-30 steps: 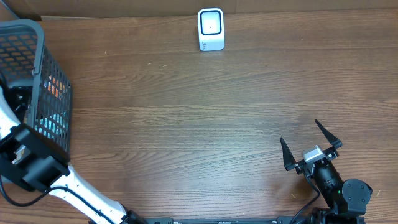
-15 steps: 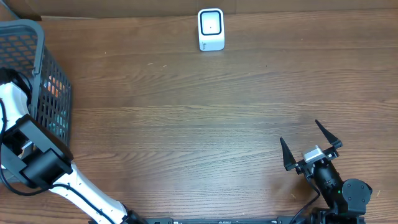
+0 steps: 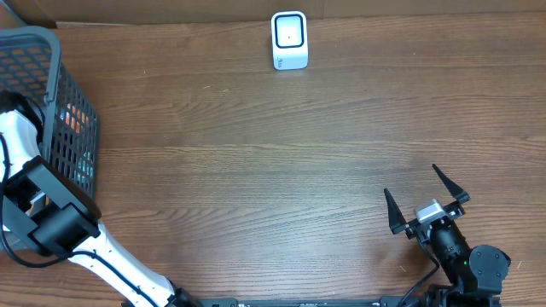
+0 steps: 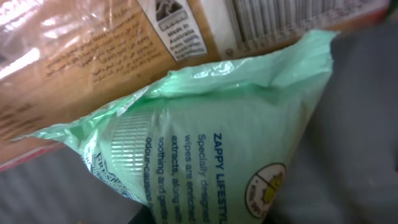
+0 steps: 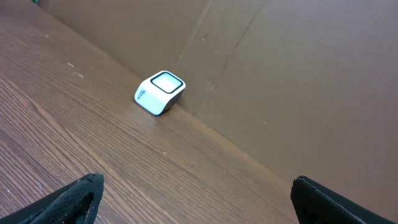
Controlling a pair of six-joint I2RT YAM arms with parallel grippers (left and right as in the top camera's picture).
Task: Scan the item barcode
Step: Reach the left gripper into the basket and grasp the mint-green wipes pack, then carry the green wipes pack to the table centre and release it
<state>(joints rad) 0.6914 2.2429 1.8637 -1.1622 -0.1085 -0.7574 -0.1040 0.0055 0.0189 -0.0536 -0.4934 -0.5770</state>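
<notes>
Dark wood-grain counter [image 3: 256, 170] backed by a cardboard wall [image 5: 298, 74] sets the scene for a checkout trial. At the far left, the left arm [image 3: 51, 226] reaches into a grey mesh basket [image 3: 53, 60]. The left fingers are out of sight but pressed together, apparently on a fold of the green wipes packet [image 4: 230, 137] that fills the wrist camera. The packet lies slantwise across that view, on top of a brown packet [image 4: 93, 56] whose own barcode [image 4: 292, 18] shows at the upper edge; no barcode is visible on the green one. At the back of the counter, about midway, the white scanner [image 3: 289, 39] stands with its window facing forward, well apart from the basket. At the lower right, the right fingers [image 3: 393, 215] rest spread wide and hold nothing. The left arm is plainly the nearer one, and any lift would have to carry the packet rightward and toward the wall to reach the scanner.
</notes>
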